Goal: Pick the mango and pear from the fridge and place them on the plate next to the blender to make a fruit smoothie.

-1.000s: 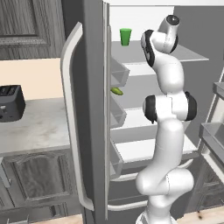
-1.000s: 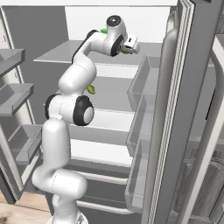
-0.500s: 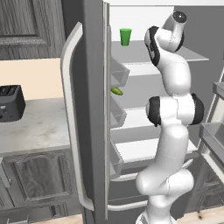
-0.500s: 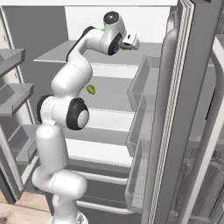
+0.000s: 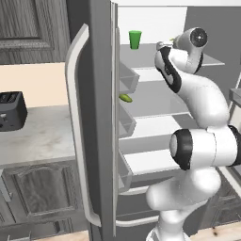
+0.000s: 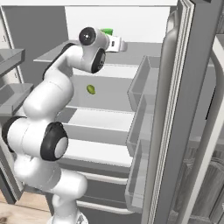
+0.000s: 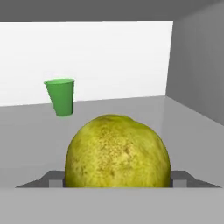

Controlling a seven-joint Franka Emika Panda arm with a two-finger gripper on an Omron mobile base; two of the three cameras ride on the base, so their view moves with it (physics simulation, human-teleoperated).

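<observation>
While no brand, label or writing can be read anywhere, the fridge (image 5: 94, 117) stands wide open with both doors swung out, its white inside and glassy shelves exposed. The arm reaches up to the top shelf (image 6: 140, 48), where the fingers (image 6: 117, 43) point toward the back wall.

From the hand view a large yellow-green speckled fruit (image 7: 117, 151), seemingly the mango, sits close in front of the camera, right between the fingers. Its bulk hides the fingertips, so I cannot tell how far apart they are, nor whether they clamp the fruit or merely flank it; only low grey blocks show at either side of its base.

Behind the fruit and to its left in the hand view, a green cup (image 7: 60, 96) stands upright on the same top shelf, near the white back wall and well apart from the fruit. The cup (image 5: 135, 39) also shows in the left base view, left of the arm's wrist.

One shelf lower lies a small green fruit (image 6: 91, 89), perhaps the pear, alone on the glass (image 5: 125, 98).

Left of the fridge, a black toaster (image 5: 11, 110) sits on the pale counter (image 5: 37, 136), above dark wood cabinets (image 5: 42, 202).
</observation>
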